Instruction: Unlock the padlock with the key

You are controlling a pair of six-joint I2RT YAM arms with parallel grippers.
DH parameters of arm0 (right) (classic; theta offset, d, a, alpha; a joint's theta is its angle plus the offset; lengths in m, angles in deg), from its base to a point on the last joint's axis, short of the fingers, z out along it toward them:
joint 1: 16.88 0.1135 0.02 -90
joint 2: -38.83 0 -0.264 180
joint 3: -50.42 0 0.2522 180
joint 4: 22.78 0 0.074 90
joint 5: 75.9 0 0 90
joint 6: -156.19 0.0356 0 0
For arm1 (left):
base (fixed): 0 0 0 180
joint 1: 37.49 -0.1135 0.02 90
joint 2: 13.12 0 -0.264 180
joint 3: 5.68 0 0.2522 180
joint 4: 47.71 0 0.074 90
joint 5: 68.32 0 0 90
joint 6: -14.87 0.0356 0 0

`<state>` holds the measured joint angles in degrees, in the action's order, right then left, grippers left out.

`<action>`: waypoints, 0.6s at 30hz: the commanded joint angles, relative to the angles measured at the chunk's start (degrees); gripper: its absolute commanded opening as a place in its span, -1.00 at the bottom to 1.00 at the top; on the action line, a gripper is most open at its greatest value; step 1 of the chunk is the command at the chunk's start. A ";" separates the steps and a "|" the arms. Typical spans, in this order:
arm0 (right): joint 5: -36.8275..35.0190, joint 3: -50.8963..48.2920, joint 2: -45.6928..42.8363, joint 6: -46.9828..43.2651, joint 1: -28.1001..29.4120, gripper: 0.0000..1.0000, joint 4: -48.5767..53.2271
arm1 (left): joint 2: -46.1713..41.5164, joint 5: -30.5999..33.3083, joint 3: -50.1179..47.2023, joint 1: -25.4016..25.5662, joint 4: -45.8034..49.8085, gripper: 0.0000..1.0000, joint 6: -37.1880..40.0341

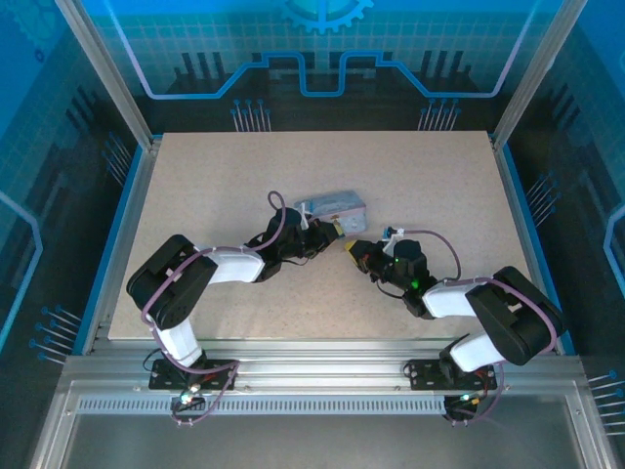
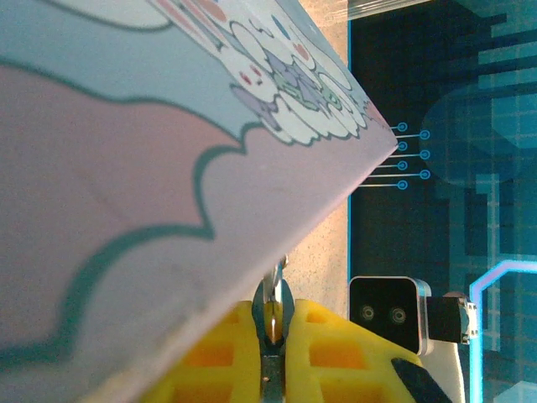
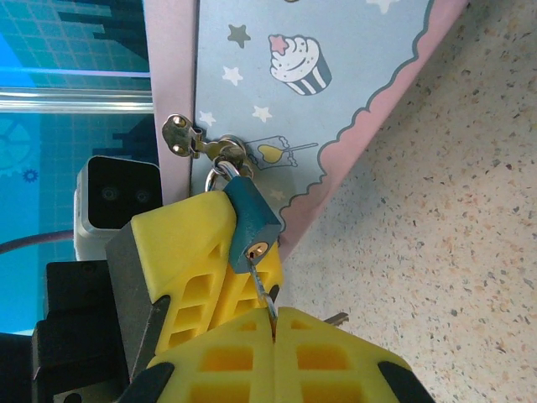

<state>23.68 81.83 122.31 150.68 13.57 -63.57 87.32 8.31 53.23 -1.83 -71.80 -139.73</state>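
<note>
Right gripper [image 3: 274,317] is clamped tight on the key [image 3: 261,285], and we can see the thin blade running up into the keyhole on the bottom of the padlock [image 3: 252,217]. Most of the key is buried between the yellow fingers; just a grey nub pokes out the side. It's a small teal lock, hanging by its shackle from the hasp [image 3: 189,138] on the side of the cartoon-print tin [image 3: 352,101]. We can't tell if the shackle is latched.

Left gripper [image 2: 274,309] looks pinched on the padlock too, but its own wrist view gives us just a sliver of metal between the fingers, so we're not 100% sure. The tin sits about the middle of the table [image 1: 195,195], and both wrist views crop it. From the top camera the lock is too tiny to make out between the two grippers.
</note>
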 commanded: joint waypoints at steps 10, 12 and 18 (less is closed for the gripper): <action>-0.98 0.65 -0.07 -0.81 0.58 -1.00 -0.79 | 0.46 -1.18 -0.27 -0.33 -2.83 -1.00 -0.33; -0.82 0.86 0.02 -1.06 0.63 -1.00 -0.65 | 0.54 -1.23 -0.18 -0.33 -2.82 -1.00 -0.35; -0.89 0.97 0.27 -1.26 0.57 -1.00 -0.65 | 0.72 -1.23 -0.27 -0.34 -3.31 -1.00 -0.62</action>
<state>23.51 81.86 122.31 150.61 13.59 -63.52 87.34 8.29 53.23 -1.83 -71.89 -139.75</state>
